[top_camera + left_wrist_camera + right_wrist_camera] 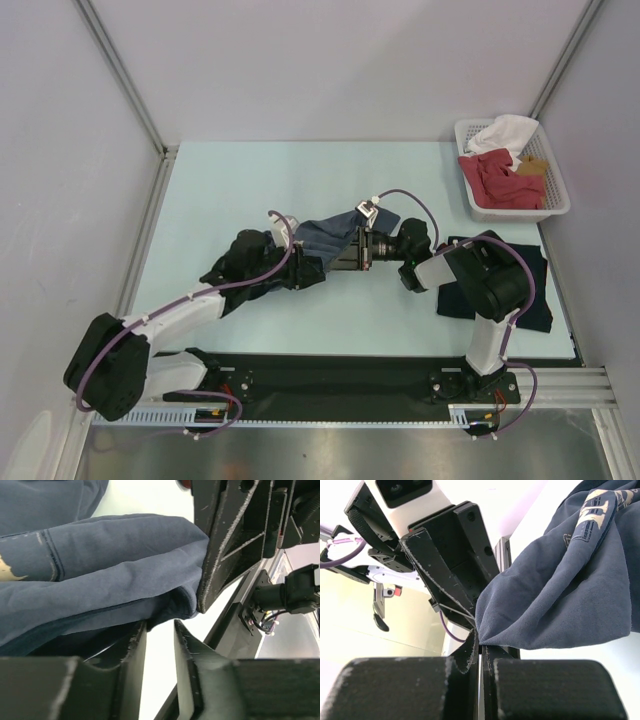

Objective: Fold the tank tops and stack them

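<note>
Navy top point(525, 300): nearest of the lot, lying on the table point(400, 325) on the right, partly under the right arm.
Left gripper point(159, 640): fingers a narrow gap apart, and you can see bare table between them, so it's holding nothing. Blue cloth is bunched right against its one finger.
Right gripper point(481, 652): pinched tight on an edge of the blue top.
Blue top point(555, 595): mid-table, bunched in folds between the two grippers, with a bit of pale lettering showing.
Basket point(560, 212): far right corner, with a red garment point(500, 185) and a white garment point(505, 132) inside.
</note>
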Action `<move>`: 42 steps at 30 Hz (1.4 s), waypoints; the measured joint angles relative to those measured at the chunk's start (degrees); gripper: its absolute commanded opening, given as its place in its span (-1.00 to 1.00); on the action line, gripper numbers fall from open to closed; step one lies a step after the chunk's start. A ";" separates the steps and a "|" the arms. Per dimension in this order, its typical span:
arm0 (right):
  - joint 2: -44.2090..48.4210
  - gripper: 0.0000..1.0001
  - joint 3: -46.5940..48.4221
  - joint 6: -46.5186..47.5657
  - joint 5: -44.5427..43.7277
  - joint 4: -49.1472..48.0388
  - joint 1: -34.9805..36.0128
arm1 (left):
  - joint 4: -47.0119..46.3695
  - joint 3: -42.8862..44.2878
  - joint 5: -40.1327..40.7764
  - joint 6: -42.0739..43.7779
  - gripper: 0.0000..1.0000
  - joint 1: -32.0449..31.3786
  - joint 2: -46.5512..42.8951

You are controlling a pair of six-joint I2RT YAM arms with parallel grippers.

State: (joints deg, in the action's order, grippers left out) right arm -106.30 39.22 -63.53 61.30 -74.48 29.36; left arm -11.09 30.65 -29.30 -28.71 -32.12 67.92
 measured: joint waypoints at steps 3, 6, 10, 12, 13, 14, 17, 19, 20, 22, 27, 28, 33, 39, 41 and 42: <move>0.00 -1.00 0.00 -0.13 0.00 0.00 0.00 | -0.63 0.00 -0.76 0.26 -0.43 0.00 0.17; 0.00 -1.00 0.00 -0.35 0.00 0.00 0.00 | -0.92 0.02 -0.96 0.31 -0.55 0.00 0.17; 0.00 -1.00 0.00 -0.55 0.00 0.00 0.00 | -1.62 0.09 -1.03 0.24 -0.99 0.00 0.39; 0.00 -1.00 0.00 -0.55 0.00 0.00 0.00 | -1.86 0.11 -1.03 0.33 -1.00 0.00 0.42; 0.00 -1.00 0.00 -0.55 0.00 0.00 -0.02 | -1.86 0.11 -1.01 0.39 -0.99 0.00 0.42; 0.00 -1.00 0.00 -0.55 0.00 0.00 -0.02 | -1.84 0.11 -0.98 0.42 -0.99 0.00 0.42; 0.00 -1.00 0.00 -0.55 -0.02 0.00 -0.13 | -1.05 0.11 -0.57 0.68 -0.99 0.00 -0.33; 0.00 -1.00 -0.11 -0.55 -0.22 -0.07 -0.28 | 0.04 0.11 -0.11 0.79 -0.99 0.00 -1.77; -0.02 -1.00 -0.22 -0.55 -0.28 -0.09 -0.37 | 0.57 0.11 0.28 0.83 -0.99 0.00 -2.82; -0.13 -1.00 -0.37 -0.57 -0.42 -0.15 -0.55 | 1.42 0.09 0.79 0.85 -0.99 0.00 -5.09; -0.22 -1.00 -0.66 -0.72 -0.57 -0.28 -0.72 | 2.29 0.04 1.16 0.92 -0.99 0.00 -8.81; -0.22 -1.00 -0.66 -0.70 -0.66 -0.37 -0.74 | 2.40 0.02 1.14 0.92 -0.99 0.00 -9.03; -0.22 -1.00 -0.66 0.83 -1.33 -0.46 -0.79 | 2.78 -0.24 1.07 0.92 -0.62 0.00 -9.62; -0.33 -1.00 -0.76 1.86 -1.92 -0.42 -0.90 | 1.70 -2.14 1.03 0.70 0.31 0.00 -9.49; -0.70 -1.00 -0.76 1.73 -1.92 -0.42 -0.92 | 1.27 -2.82 1.18 0.26 0.46 0.00 -9.40; -0.94 -1.00 -0.76 1.62 -1.90 -0.42 -0.94 | 1.29 -2.95 1.33 0.26 0.50 0.00 -9.40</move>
State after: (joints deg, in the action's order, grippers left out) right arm -107.24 38.46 -61.91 59.40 -74.89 28.42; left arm -9.80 27.70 -27.97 -28.45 -32.12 58.52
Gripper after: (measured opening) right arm 0.020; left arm 0.709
